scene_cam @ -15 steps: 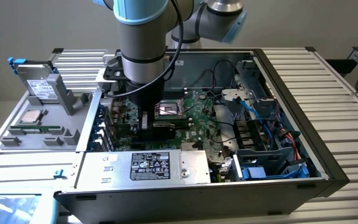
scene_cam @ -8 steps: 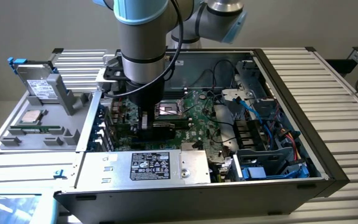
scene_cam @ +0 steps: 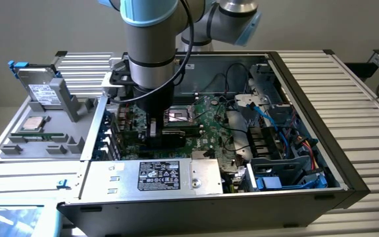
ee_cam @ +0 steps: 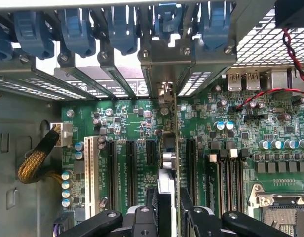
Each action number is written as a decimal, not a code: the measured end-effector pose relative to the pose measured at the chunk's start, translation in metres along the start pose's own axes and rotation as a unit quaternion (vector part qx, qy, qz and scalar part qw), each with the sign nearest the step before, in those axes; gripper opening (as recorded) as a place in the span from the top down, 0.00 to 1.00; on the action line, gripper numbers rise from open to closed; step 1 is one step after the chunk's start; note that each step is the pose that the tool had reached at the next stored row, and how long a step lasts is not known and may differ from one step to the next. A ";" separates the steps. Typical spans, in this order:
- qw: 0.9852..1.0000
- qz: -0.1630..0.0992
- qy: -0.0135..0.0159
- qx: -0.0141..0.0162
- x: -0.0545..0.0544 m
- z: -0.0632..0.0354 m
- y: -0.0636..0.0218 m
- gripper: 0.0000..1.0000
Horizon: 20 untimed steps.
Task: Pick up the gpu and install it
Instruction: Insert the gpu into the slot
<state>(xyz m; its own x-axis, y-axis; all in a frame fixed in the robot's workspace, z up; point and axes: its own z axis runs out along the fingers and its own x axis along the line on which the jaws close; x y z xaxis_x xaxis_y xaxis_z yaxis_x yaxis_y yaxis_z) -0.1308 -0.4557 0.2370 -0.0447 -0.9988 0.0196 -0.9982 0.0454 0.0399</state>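
The gpu (ee_cam: 170,148) stands on edge over the green motherboard (ee_cam: 132,113), between the black expansion slots (ee_cam: 112,168) and the memory slots. Its silver end bracket (ee_cam: 164,91) sits at the rear slot opening under the blue latches (ee_cam: 122,29). My gripper (ee_cam: 168,210) is shut on the card, one black finger (ee_cam: 151,202) on each side. In the exterior view my gripper (scene_cam: 152,133) reaches down inside the open computer case (scene_cam: 301,64), low over the motherboard (scene_cam: 206,123). How deep the card sits in its slot cannot be told.
A silver hard drive (scene_cam: 45,91) and a processor (scene_cam: 31,123) rest on the grey holder at the exterior view's left. The power supply (scene_cam: 156,175) lies along the case front. Blue cables (scene_cam: 268,118) and drive bays fill the right side. A braided cable (ee_cam: 36,165) lies beside the slots.
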 end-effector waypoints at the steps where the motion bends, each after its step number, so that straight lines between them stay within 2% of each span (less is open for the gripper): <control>1: 1.000 0.000 0.000 0.000 0.000 0.0003 0.0001 0.72; 15: 1.000 0.000 0.000 0.000 0.000 0.0020 0.0003 0.70; 16: 1.000 0.000 0.000 0.000 0.000 0.0017 0.0006 0.70; 17: 1.000 0.000 0.000 0.001 0.000 0.0011 0.0005 0.64; 18: 1.000 0.000 0.000 0.003 0.000 0.0006 0.0003 0.64; 19: 1.000 0.000 0.000 0.004 -0.001 0.0004 0.0003 0.58; 20: 1.000 0.000 0.001 0.006 -0.002 -0.0004 0.0004 0.58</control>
<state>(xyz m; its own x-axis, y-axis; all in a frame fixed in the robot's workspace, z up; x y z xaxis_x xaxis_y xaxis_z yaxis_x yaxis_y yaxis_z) -0.1311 -0.4541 0.2374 -0.0455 -0.9987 0.0208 -0.9986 0.0460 0.0271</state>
